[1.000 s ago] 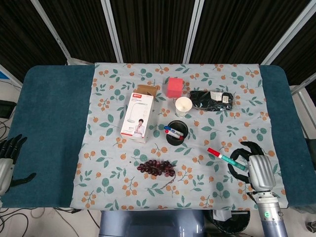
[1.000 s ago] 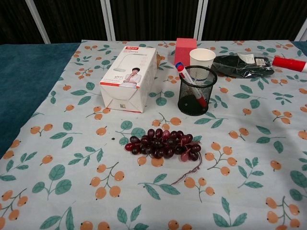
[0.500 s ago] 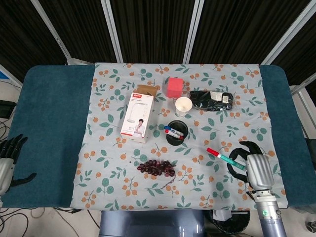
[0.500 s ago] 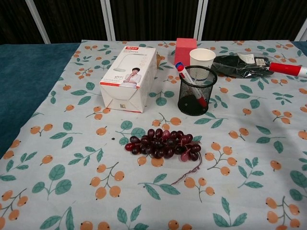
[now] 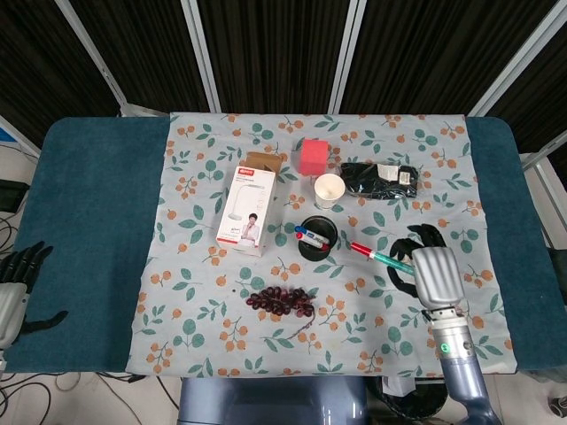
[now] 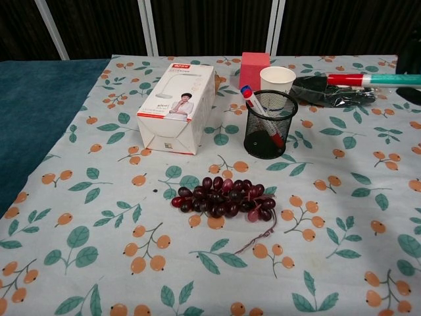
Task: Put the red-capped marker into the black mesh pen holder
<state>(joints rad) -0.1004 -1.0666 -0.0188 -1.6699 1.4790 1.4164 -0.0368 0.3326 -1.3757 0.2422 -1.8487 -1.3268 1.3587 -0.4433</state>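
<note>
From the head view we've got the right hand [image 5: 431, 271] holding the marker [image 5: 379, 257] up off the counter [image 5: 89, 204], fingers curled around its green barrel. The red cap points left toward the holder [image 5: 317, 236], with the tip just beside the rim, not over it yet. The holder already has a blue-capped pen [image 5: 310, 235] lying across its mouth. Behind it sits a paper cup [image 5: 329, 190], then a pink block [image 5: 312, 157] further back, and a black pouch [image 5: 379, 179] to the right of the cup. The white box [image 5: 246, 208] lies left of the holder, and the grapes [image 5: 282, 301] are in front of it on the floral cloth [image 5: 195, 292]. The left hand [image 5: 16, 282] hangs way off at the left edge with its fingers spread, holding nothing.

From the chest view the marker [image 6: 371, 79] pokes in from the right edge, roughly level, red cap leading (the hand itself is cut off here). It shows up and to the right of the holder [image 6: 270, 124], in front of the pouch [image 6: 332, 92]. Two pens stand tilted inside the mesh. The cup [image 6: 277, 79] and block [image 6: 254, 67] are just behind, the box [image 6: 176, 107] to the left, the grapes [image 6: 223, 197] nearest us.
</note>
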